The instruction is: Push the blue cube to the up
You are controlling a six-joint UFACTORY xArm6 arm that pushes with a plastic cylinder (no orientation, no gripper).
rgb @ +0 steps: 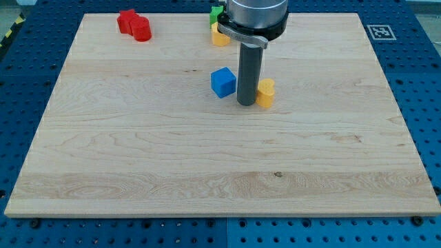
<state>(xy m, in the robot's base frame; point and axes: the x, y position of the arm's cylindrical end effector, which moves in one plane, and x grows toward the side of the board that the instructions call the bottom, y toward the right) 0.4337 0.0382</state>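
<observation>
The blue cube sits on the wooden board a little above the middle. My tip stands just to the cube's right and slightly lower, with a small gap between them. A yellow block, rounded in shape, touches or nearly touches the rod on its right side.
A red block of irregular shape lies near the view's top left. A green block and a second yellow block sit at the top centre, partly hidden by the arm's body. A marker tag is beyond the board's top right corner.
</observation>
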